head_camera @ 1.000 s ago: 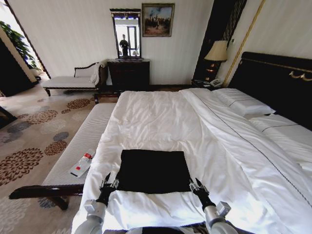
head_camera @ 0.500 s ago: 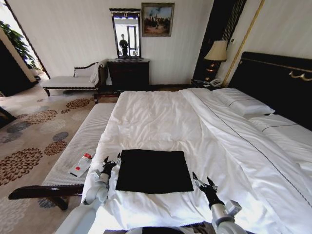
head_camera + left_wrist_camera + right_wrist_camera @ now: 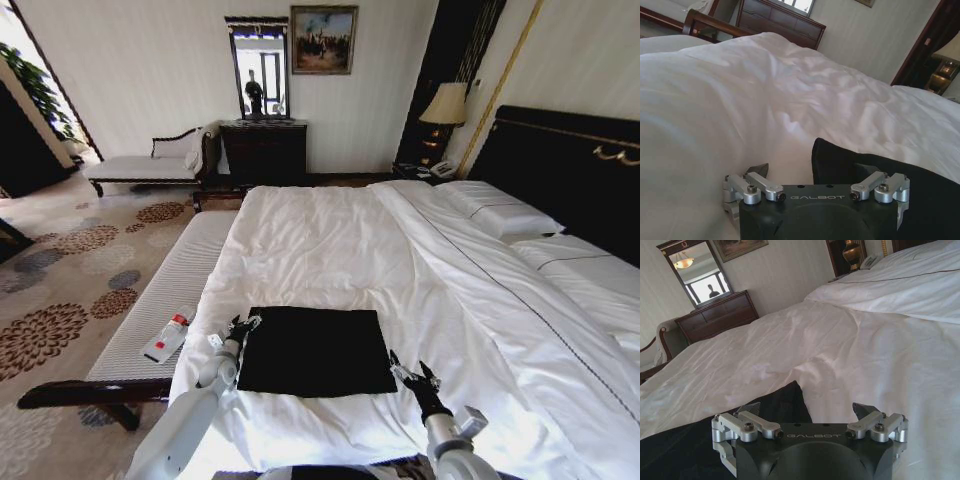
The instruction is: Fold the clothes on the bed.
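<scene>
I see the black T-shirt [image 3: 315,350] folded into a flat rectangle near the foot edge of the bed [image 3: 330,240], its long axis running across the bed from my left to my right, edges square to the duvet. My left claw [image 3: 241,326] sits spread at its far left corner and my right claw [image 3: 413,374] sits spread just off its near right corner, neither pinching fabric. Beyond the white duvet are pillows [image 3: 498,210], a dark headboard [image 3: 570,160], a lamp [image 3: 445,105], a dresser [image 3: 265,150] with mirror [image 3: 259,68], and a bench [image 3: 170,290] carrying a bottle [image 3: 168,335].
</scene>
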Motion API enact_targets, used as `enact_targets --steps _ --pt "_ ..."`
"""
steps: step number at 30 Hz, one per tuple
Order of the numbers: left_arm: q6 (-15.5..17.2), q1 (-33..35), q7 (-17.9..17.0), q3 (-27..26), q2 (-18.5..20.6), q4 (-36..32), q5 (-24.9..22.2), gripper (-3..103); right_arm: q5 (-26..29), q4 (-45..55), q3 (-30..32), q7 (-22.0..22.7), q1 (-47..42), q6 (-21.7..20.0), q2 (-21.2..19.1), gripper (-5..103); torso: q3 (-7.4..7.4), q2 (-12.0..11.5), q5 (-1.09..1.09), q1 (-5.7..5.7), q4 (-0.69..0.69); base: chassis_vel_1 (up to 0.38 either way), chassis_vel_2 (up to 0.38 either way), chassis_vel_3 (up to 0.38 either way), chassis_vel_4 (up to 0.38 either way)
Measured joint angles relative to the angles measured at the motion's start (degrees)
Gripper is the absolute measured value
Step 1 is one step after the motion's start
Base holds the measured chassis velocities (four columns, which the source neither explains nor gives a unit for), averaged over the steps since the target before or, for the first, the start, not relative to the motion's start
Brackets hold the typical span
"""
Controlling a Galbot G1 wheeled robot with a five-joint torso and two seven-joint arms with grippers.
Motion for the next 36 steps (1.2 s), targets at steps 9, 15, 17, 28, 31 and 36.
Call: enact_targets --steps 9,15,17,28,31,36 --pt "0.16 -1.85 0.00 1.59 -0.91 1.57 0.25 70 2.11 0.93 0.82 0.29 0.36 -0.86 -1.10 100 0.00 0.00 0.00 0.00 -0.01 0.000 0.000 0.000 0.000" --pt "0.15 -2.98 -0.14 2.98 -1.03 2.35 0.18 54 4.20 2.37 1.33 0.66 0.45 -1.58 -0.90 100 0.00 0.00 0.00 0.00 -0.01 0.000 0.000 0.000 0.000" --pt "0.15 -3.59 -0.24 3.24 -1.07 3.06 0.05 43 4.61 2.74 1.53 0.77 0.56 -1.76 -0.88 100 0.00 0.00 0.00 0.00 -0.01 0.000 0.000 0.000 0.000" --pt "0.15 -2.81 -1.67 2.33 0.00 1.78 -0.44 5 9.84 2.75 0.55 1.24 2.18 -5.65 -2.29 100 0.00 0.01 -0.01 -0.01 -0.02 0.000 0.000 0.000 0.000" --pt "0.13 -2.50 -1.99 2.28 0.26 1.17 -0.29 1 11.33 1.71 0.07 1.46 4.03 -6.54 -3.80 100 0.00 0.01 -0.01 -0.01 -0.01 0.000 0.000 0.000 0.000" --pt "-1.59 -1.52 -1.68 2.38 1.23 -0.32 3.36 1 22.45 -3.79 -1.75 2.58 13.77 -12.42 -11.65 100 0.00 0.01 0.01 -0.01 0.02 0.000 0.000 0.000 0.000"
